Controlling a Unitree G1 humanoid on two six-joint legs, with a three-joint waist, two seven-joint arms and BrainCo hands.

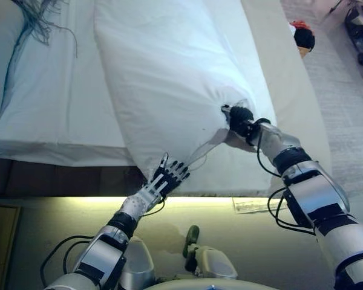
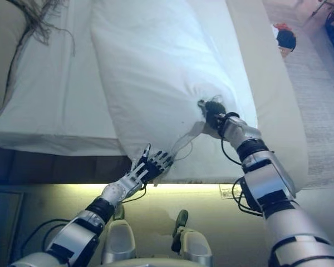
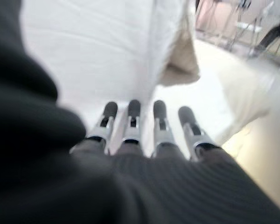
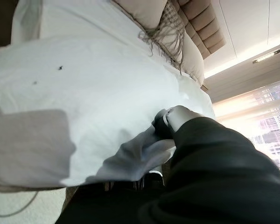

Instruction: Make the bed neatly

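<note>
A white duvet [image 1: 169, 72] lies in a thick fold along the bed [image 1: 54, 115], its near corner hanging over the bed's near edge. My right hand [image 1: 239, 119] is shut on a bunched pinch of the duvet near that corner; the right wrist view shows cloth [image 4: 130, 154] wrapped over its thumb. My left hand [image 1: 168, 175] is open, fingers straight, at the duvet's lowest hanging corner by the bed's edge. In the left wrist view its fingers [image 3: 133, 122] point at the white cloth [image 3: 93, 51] and hold nothing.
A beige pillow with a grey fringe [image 1: 30, 18] lies at the bed's far left. A beige bed cover [image 1: 290, 78] runs along the right side. A person's head [image 1: 302, 37] shows at the far right. A paper [image 1: 251, 205] lies on the floor.
</note>
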